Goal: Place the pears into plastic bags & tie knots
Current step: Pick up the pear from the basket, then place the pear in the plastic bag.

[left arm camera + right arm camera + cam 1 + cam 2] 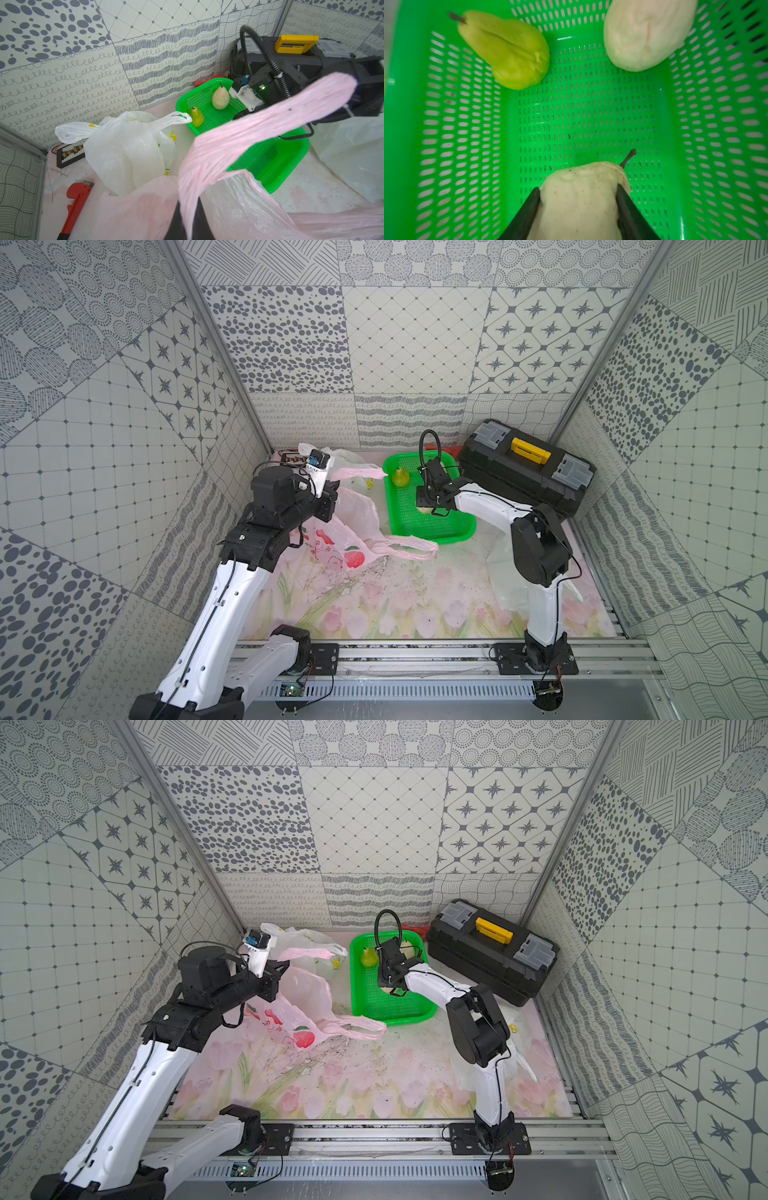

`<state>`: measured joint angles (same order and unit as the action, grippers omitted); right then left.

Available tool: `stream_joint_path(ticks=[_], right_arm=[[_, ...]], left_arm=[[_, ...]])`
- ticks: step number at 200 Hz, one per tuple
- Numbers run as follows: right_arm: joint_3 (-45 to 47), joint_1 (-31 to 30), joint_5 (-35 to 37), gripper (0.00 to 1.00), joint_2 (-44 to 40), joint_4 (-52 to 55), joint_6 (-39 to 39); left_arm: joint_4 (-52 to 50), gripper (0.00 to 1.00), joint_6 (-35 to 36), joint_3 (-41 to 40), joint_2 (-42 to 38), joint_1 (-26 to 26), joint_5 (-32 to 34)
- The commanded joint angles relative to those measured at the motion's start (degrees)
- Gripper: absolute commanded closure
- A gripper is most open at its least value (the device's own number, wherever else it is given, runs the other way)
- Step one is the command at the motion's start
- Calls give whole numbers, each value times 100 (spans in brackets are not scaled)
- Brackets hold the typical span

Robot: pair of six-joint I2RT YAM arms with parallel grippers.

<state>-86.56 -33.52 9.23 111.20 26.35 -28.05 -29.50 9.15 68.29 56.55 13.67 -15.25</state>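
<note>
My left gripper [188,207] is shut on a handle of the pink strawberry-print plastic bag [332,539], holding it up at the left; the handle [228,135] stretches across the left wrist view. My right gripper [578,191] reaches down into the green basket [581,114], both fingers pressed against the sides of a pale cream pear [579,203]. Two more pears lie at the basket's far end: a yellow-green one [508,49] [400,477] and a cream one [645,33] [220,97]. A white lemon-print bag [124,149] sits behind the pink one.
A black toolbox [528,464] with a yellow handle stands at the back right, close to the basket. Another translucent bag [511,572] lies under the right arm. A red wrench [76,199] and a terminal strip [70,152] lie in the back left corner.
</note>
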Motion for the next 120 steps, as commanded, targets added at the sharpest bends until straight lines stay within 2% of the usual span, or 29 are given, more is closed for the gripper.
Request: stream_joint_path(ticks=[1, 31, 60, 84, 120], right_arm=[[669, -9, -774, 70, -1399, -1212, 235], [1598, -160, -2025, 70, -2814, -2074, 254], [1836, -687, -3004, 71, -3329, -2442, 15], [2000, -1142, -3533, 70, -3238, -3297, -579], [1763, -1552, -3930, 71, -2339, -4305, -1443]], left_arm=[[3, 100, -242, -4, 136, -23, -525], [255, 100, -487, -57, 237, -21, -639], [341, 100, -854, 44, 428, 10, -708], [611, 100, -1079, 94, 485, 153, -733], [688, 100, -1354, 204, 436, 498, -544]])
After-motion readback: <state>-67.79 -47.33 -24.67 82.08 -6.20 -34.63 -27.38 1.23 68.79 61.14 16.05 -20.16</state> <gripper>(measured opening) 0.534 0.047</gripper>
